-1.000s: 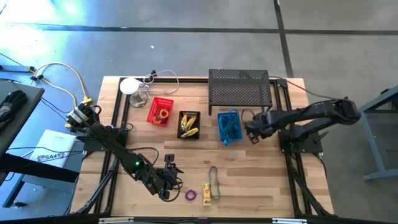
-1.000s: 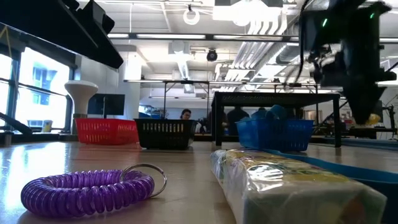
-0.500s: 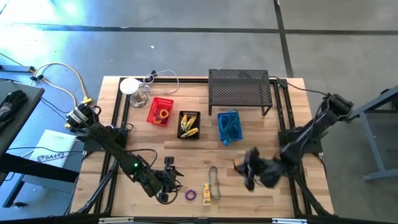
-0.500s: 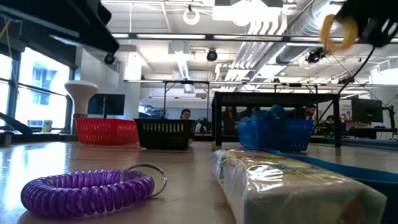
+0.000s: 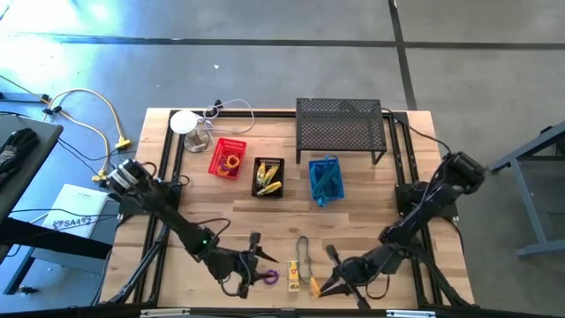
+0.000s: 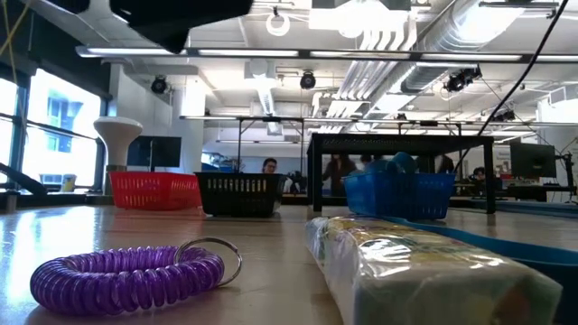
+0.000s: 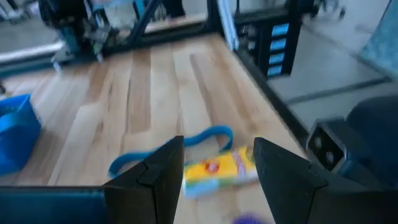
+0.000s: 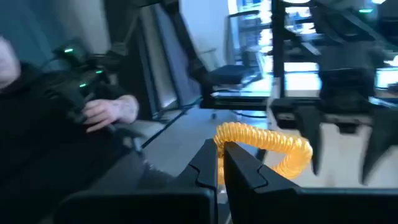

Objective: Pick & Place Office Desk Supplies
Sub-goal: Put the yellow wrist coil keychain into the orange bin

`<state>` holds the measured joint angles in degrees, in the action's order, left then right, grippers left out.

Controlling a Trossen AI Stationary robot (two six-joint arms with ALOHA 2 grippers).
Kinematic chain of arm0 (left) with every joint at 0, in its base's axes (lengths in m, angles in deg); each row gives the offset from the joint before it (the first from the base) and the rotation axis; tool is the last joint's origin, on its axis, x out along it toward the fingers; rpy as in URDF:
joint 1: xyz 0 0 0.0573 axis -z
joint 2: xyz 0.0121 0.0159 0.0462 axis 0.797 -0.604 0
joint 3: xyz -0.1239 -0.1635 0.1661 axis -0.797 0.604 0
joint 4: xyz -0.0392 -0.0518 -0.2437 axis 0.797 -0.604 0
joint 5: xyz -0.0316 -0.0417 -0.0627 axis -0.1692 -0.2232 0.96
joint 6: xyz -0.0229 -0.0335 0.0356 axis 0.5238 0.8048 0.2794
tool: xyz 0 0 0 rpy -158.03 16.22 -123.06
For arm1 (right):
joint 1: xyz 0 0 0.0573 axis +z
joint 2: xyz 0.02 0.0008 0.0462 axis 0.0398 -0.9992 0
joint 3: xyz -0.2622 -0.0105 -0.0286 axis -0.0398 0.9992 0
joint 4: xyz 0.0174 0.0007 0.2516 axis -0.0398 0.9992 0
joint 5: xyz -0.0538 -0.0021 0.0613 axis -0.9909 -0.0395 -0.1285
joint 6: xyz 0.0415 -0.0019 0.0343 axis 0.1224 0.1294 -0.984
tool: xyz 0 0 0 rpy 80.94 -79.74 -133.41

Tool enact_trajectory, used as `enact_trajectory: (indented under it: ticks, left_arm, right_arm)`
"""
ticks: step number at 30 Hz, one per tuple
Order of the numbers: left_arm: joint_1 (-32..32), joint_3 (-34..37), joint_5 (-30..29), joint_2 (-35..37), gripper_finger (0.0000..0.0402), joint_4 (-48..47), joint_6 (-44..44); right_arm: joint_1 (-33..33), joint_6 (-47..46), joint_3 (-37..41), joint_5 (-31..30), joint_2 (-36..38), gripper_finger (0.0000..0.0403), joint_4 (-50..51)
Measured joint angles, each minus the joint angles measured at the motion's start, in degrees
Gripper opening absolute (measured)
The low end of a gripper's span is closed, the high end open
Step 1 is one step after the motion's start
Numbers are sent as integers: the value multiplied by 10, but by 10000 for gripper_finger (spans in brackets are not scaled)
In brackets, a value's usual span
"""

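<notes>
- The black wire-mesh shelf stands at the far edge of the table, and three baskets sit in a row just in front of it: a blue basket nearest, a black basket further along, a red basket furthest.
- All three already hold supplies: blue loops, yellow-and-black pieces and a yellow ring, so I judge the sorting well under way.
- Well in front of the shelf, by the near edge, three items are left on the table: a dark rubber-band loop, a yellow wrapped pack and a purple coil ring.
- The right gripper is at the near edge, far from the shelf, jaws closed on an orange coil ring; that ring has not been placed in any basket.
- The left gripper hovers just beside the purple coil ring, jaws standing wide and holding nothing; from its wrist view the pack and a blue loop lie ahead.
</notes>
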<state>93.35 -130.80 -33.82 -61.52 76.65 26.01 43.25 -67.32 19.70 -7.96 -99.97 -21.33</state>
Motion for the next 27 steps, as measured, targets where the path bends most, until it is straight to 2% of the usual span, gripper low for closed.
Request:
enact_trajectory:
  ticks: [4,8,14,17,21,27]
  left_arm:
    - [0,0,6,-43,186,101,-28]
    - [0,0,52,-61,186,177,-20]
    - [-5,0,60,-62,186,196,-20]
    - [-15,0,75,-62,186,203,12]
    - [-37,0,167,-62,186,214,42]
    - [-65,0,309,-62,186,218,90]
  right_arm:
    - [-21,-16,0,36,-26,3,-14]
    - [-53,-62,0,98,-67,3,-45]
    - [-85,-91,-52,223,-118,3,-60]
    - [-93,-85,-86,250,-143,3,-42]
    - [-104,-59,-125,270,-179,3,-32]
    - [-122,-59,-142,274,-192,3,-15]
